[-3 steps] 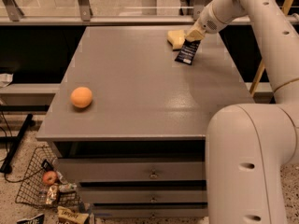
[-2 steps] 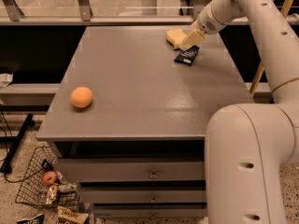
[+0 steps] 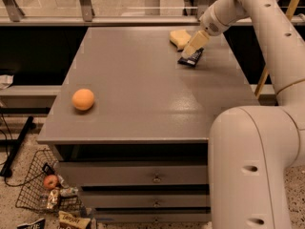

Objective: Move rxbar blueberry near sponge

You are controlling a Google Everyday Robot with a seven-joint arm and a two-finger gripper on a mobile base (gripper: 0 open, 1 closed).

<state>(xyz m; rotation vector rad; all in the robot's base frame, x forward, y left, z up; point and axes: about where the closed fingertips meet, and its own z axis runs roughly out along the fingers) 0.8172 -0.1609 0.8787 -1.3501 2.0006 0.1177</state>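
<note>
The rxbar blueberry (image 3: 191, 57) is a dark navy wrapper at the far right of the grey table (image 3: 143, 80), its near end resting on the tabletop. My gripper (image 3: 192, 50) comes down from the upper right and is open over the bar's far end. The sponge (image 3: 179, 38), a pale-yellow foam block, lies just behind and to the left of the bar, a short gap away, and is partly covered by the gripper.
An orange (image 3: 83, 99) sits at the table's front left. A wire basket (image 3: 40, 187) with an apple and snack packets stands on the floor at the lower left. My arm's large white body (image 3: 252, 166) fills the lower right. A rail runs behind the table.
The gripper has opened wider over the bar, leaving it onto the tabletop beside the sponge. The orange has not moved.
</note>
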